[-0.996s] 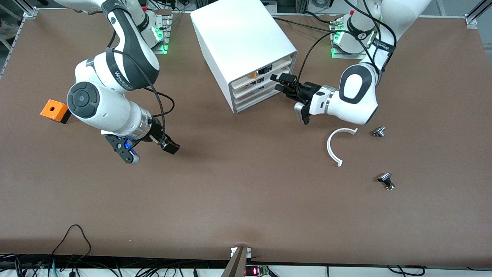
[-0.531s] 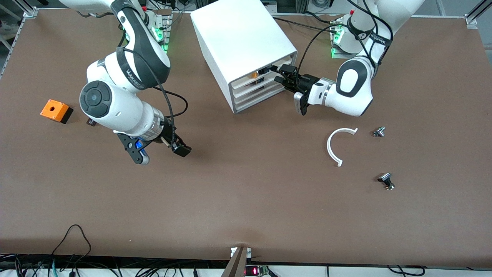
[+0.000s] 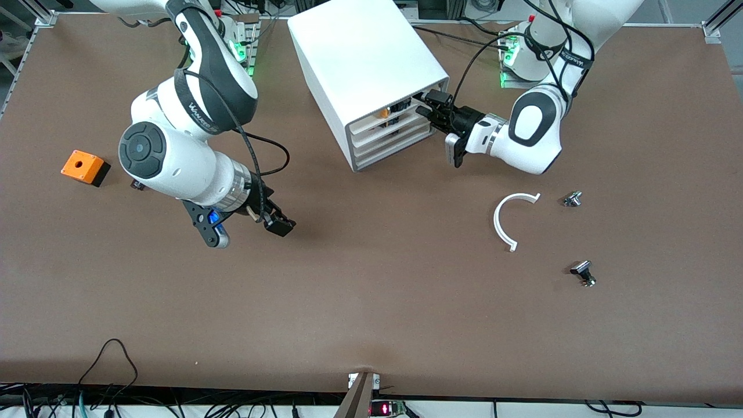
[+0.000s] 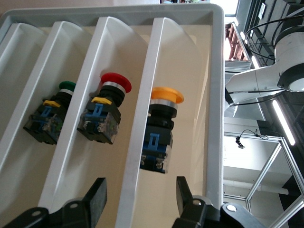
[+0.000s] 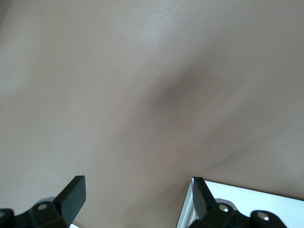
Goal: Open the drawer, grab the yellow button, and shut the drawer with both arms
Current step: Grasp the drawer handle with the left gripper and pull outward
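The white cabinet [image 3: 360, 58] stands at the table's robot side, its drawers facing the left arm. My left gripper [image 3: 424, 104] is at the front of the top drawer [image 3: 371, 119], open. The left wrist view looks into this drawer [image 4: 216, 95]. The button [image 4: 161, 111], with its orange-yellow cap, lies in the compartment by the side wall. My left gripper [image 4: 140, 197] straddles a white divider [image 4: 137, 142] just short of the button, touching nothing. The button [image 3: 382, 114] also shows as an orange spot in the front view. My right gripper [image 3: 277, 223] [image 5: 137, 190] hangs open over bare table.
A red-capped button [image 4: 107, 114] and a green-capped one [image 4: 50, 116] lie in neighbouring compartments. An orange square box [image 3: 81, 165] sits toward the right arm's end. A white curved piece [image 3: 530, 198] and two small knobs [image 3: 573, 198] [image 3: 583, 273] lie toward the left arm's end.
My left gripper has moved in from just off the cabinet's front to the top drawer. The right arm has moved slightly toward the table's middle.
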Robot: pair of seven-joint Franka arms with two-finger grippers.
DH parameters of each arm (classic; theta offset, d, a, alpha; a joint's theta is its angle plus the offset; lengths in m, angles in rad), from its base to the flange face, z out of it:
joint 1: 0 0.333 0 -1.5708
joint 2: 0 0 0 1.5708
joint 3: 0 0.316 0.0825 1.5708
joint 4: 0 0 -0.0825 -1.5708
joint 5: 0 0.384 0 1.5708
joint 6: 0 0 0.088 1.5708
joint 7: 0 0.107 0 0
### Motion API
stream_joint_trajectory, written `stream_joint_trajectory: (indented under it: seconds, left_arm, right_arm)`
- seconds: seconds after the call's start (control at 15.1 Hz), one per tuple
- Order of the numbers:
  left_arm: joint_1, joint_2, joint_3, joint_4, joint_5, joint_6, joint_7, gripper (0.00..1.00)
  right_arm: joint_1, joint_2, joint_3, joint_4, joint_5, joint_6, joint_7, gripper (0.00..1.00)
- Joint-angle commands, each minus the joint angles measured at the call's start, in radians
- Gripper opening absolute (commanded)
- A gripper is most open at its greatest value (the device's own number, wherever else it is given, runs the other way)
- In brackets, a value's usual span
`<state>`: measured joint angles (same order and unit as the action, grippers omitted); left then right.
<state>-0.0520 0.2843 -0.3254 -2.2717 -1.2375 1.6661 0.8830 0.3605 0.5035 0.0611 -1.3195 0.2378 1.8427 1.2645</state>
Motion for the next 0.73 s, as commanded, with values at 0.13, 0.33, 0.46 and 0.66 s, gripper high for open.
stream_joint_trajectory:
  seconds: [0.13,0.33,0.46,0.66]
  left_arm:
    - [0.015,-0.028,-0.014,-0.045,-0.034,-0.016,0.037,0.34]
    - [0.014,-0.025,-0.014,-0.045,-0.034,-0.017,0.037,0.08]
    - [0.014,-0.025,-0.014,-0.045,-0.034,-0.017,0.037,0.00]
    - [0.018,-0.020,-0.011,-0.031,-0.033,-0.016,0.025,0.00]
  right_arm:
    - [0.001,0.015,-0.003,0.039,0.020,-0.030,0.016,1.00]
    - [0.001,0.015,-0.003,0.051,0.018,-0.042,0.016,1.00]
    - [0.001,0.015,-0.003,0.060,0.018,-0.052,0.016,1.00]
    - [0.001,0.015,-0.003,0.071,0.018,-0.053,0.018,1.00]
